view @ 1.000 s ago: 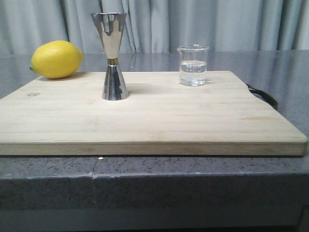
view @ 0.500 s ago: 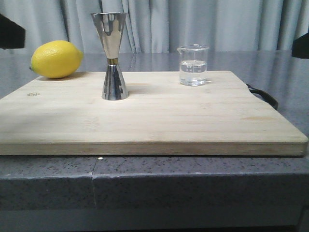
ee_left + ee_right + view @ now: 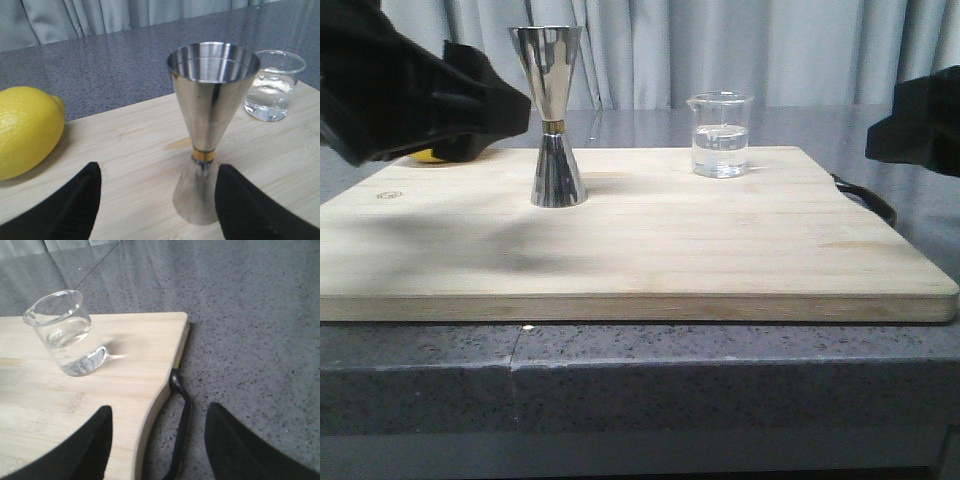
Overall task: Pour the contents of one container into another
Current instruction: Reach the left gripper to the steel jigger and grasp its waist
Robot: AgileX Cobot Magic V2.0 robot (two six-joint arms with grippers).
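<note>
So you're at the approach: left tool open, just short of the jigger on the cutting board; right tool open, empty, near the beaker right of the jigger. Next, grip the jigger.
</note>
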